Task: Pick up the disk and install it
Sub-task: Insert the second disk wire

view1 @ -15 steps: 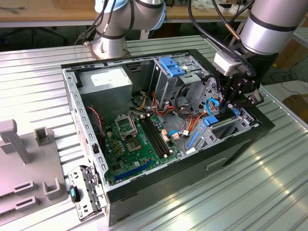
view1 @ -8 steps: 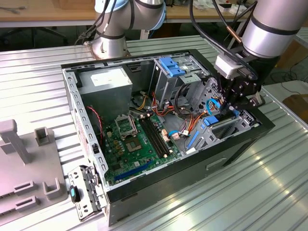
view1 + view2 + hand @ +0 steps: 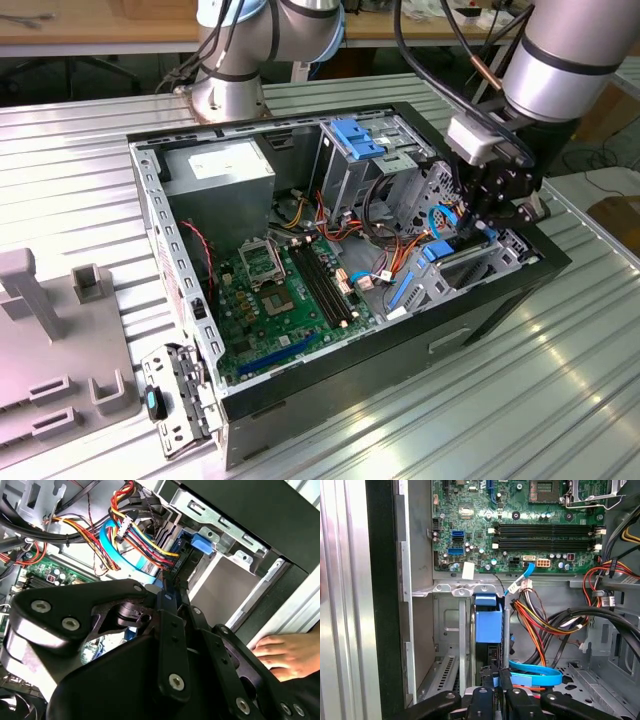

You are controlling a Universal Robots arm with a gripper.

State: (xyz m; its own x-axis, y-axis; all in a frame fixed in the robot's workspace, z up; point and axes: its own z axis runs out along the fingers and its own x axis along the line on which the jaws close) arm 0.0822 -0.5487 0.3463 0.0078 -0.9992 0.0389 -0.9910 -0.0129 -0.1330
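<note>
Now the gripper [image 3: 496, 680] is down inside the open computer case [image 3: 500, 290], its fingers clenched on the disk [image 3: 487, 622], which stands on edge in the drive bay beside the case wall; a hand [image 3: 287, 655] rests outside

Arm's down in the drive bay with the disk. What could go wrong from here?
1. The blue flat cable and loose wire bundle lie right beside the end effector and the disk; either could snag.
2. A person's hand rests on the table outside the case near the arm: pinch risk.
3. The bay is tight; a slightly tilted disk may jam.
</note>
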